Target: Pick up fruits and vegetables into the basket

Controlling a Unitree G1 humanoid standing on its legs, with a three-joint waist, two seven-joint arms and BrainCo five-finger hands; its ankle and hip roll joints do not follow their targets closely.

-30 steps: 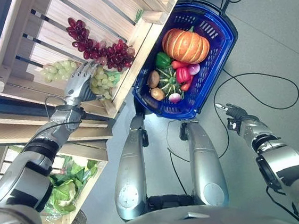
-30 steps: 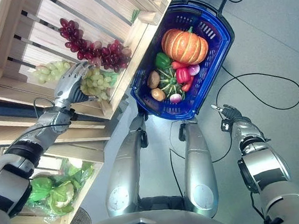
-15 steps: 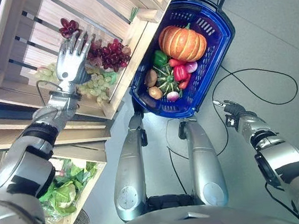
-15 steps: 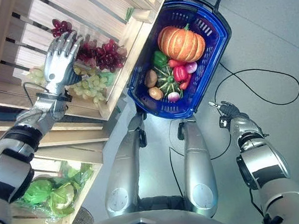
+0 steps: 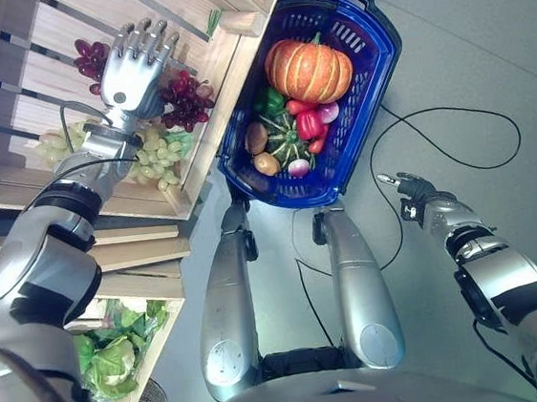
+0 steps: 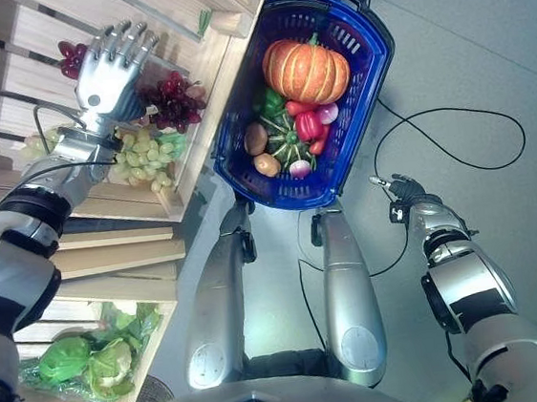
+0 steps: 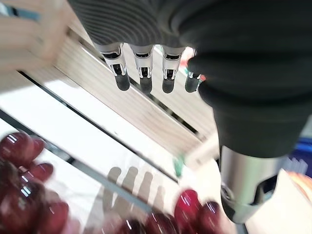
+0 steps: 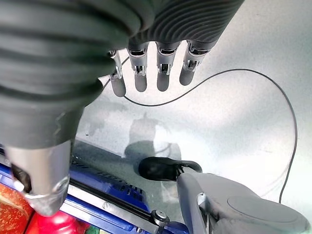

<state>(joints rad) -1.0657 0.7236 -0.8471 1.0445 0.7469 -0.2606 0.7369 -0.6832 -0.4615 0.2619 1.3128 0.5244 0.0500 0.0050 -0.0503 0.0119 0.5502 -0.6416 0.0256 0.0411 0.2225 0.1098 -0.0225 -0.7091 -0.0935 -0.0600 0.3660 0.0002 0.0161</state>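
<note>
A blue basket (image 5: 370,94) stands on the floor before me, holding a pumpkin (image 5: 308,70), a red pepper (image 5: 303,125), a green pepper (image 5: 269,100) and several smaller vegetables. To its left a wooden crate (image 5: 39,33) holds red grapes (image 5: 183,90) and green grapes (image 5: 153,157). My left hand (image 5: 132,69) hovers open over the red grapes, fingers (image 7: 146,73) straight and holding nothing; the grapes (image 7: 22,190) lie under and beside the palm. My right hand (image 5: 414,193) hangs open over the floor right of the basket, its fingers (image 8: 163,73) straight.
Leafy greens (image 5: 112,357) lie on a lower shelf under the crate. The crate's wooden front edge (image 5: 195,141) runs between the grapes and the basket. Grey floor (image 5: 482,35) stretches to the right.
My left hand has lifted off the green grapes and moved up over the red grapes, fingers still straight. The right hand has stayed put. The view has shifted slightly.
</note>
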